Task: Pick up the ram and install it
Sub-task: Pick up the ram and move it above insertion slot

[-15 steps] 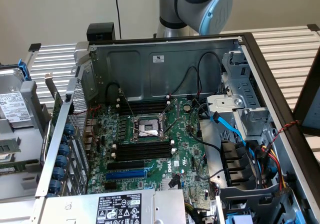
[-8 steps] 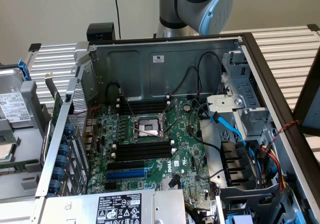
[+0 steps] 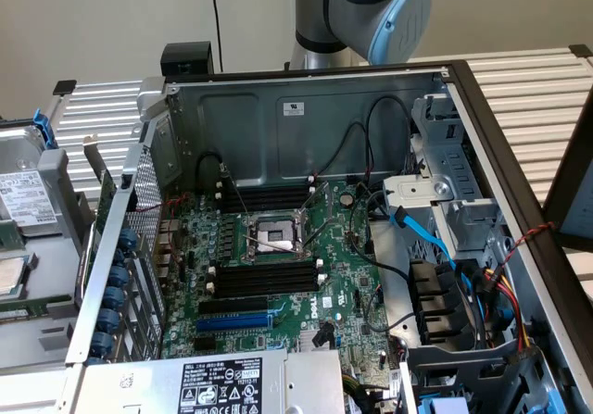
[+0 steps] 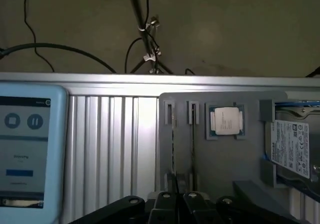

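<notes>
gripper (image 4: 176, 198) with jaws closed at the gray tray (image 4: 225, 164), where the ram (image 4: 173, 134) stands on edge in a slot, near a processor (image 4: 225, 120) and a hard drive (image 4: 292, 149).

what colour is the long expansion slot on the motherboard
Blue. The expansion slot shows best in the exterior view.
</notes>
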